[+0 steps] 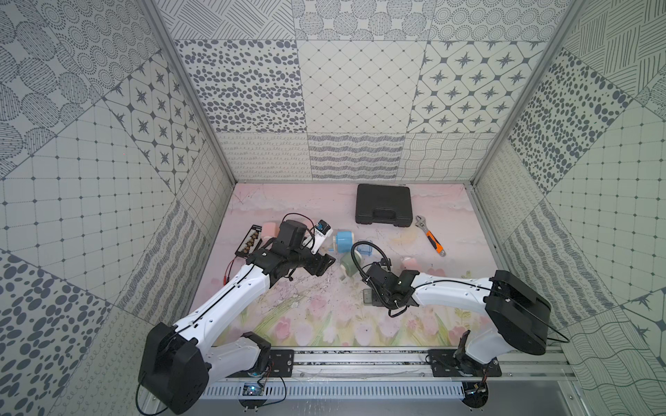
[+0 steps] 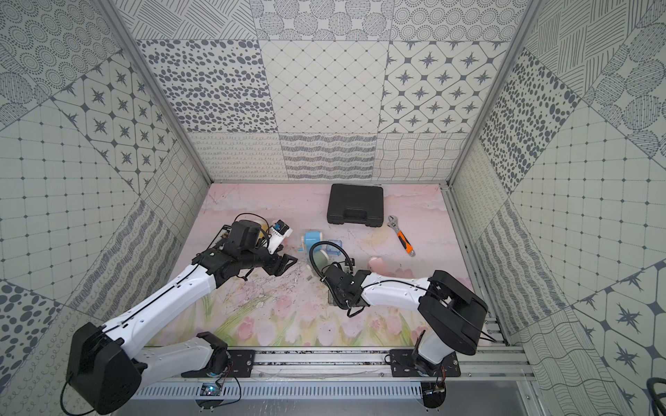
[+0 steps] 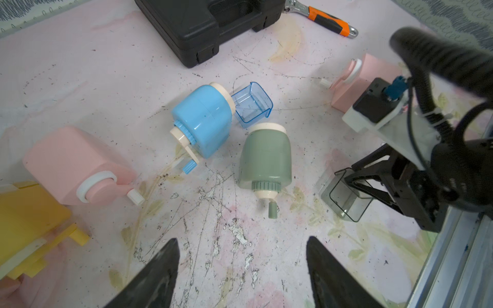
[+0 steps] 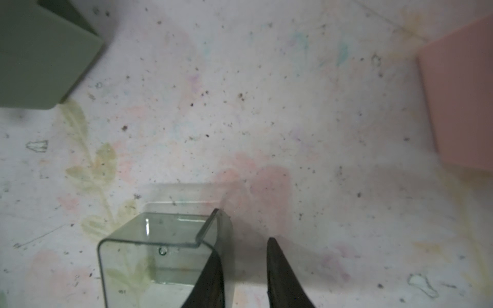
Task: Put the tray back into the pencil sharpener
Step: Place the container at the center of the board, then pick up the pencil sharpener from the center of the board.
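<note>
1. The green sharpener (image 3: pixel 264 157) lies on its side mid-frame in the left wrist view. Its long axis runs up-down, with the crank (image 3: pixel 272 210) at the lower end. No tray slot shows.
2. The smoky tray (image 3: pixel 344 202) sits on the mat (image 3: pixel 106 80) to the sharpener's lower right, apart from it.
3. The right gripper (image 4: pixel 242 248) is the nearer one. Its jaws are slightly apart, seemingly astride one tray wall, not clamped.
4. The left gripper (image 3: pixel 242 238) has its jaws wide apart and empty.

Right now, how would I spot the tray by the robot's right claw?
Start at the black case at the back and come forward past the green sharpener. The smoky clear tray lies there at the right gripper. Unlike the blue tray beside the blue sharpener, it is grey-green tinted.
</note>
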Tool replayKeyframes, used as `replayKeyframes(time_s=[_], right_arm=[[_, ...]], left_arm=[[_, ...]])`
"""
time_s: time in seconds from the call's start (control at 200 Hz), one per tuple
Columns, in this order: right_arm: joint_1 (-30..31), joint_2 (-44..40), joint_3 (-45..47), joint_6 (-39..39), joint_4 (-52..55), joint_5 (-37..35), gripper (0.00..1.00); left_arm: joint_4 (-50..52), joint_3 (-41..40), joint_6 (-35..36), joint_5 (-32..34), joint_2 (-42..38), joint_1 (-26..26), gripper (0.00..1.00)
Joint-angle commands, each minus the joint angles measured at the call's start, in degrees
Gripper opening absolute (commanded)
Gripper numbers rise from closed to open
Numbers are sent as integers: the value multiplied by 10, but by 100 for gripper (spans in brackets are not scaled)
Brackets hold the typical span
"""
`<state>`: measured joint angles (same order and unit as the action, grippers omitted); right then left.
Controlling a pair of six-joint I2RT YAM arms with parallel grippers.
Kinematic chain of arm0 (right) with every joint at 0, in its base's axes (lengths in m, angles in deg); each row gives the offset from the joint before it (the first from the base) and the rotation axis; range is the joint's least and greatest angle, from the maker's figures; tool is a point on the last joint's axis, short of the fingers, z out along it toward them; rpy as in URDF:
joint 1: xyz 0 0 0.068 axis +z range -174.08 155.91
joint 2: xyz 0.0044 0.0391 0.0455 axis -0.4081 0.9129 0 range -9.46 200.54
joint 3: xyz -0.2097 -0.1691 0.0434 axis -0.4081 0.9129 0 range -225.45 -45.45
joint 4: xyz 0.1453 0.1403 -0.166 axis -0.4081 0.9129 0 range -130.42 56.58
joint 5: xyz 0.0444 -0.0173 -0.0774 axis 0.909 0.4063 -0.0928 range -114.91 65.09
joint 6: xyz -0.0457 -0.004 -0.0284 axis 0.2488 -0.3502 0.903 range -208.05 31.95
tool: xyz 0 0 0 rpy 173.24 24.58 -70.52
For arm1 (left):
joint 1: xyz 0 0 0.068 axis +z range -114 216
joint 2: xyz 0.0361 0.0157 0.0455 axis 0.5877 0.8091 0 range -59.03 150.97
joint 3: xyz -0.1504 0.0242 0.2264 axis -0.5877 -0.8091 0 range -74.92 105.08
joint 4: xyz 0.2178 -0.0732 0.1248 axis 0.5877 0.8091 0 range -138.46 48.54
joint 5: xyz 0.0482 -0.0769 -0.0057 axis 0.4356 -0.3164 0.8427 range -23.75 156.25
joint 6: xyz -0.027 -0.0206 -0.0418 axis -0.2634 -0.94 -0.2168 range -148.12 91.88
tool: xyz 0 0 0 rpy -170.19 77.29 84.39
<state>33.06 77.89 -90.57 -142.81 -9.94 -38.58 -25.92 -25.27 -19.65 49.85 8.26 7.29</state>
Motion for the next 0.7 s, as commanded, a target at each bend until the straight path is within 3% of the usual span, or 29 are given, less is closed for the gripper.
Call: replayKeyframes(time_s=[0.0,0.33,0.555,0.695], right_arm=[[-4,-61,18,-16,-26,-4,35],[-6,-259,129,-51,-59,-48,40],[-7,-288,139,-66,-42,-51,40],[-7,-293,153,-68,-37,-50,41]], left_arm=[[9,20,8,1,38,-22,77],[49,96,-4,67,165,-92,84],[57,131,-89,123,224,-129,84],[38,135,-95,143,250,-142,84]])
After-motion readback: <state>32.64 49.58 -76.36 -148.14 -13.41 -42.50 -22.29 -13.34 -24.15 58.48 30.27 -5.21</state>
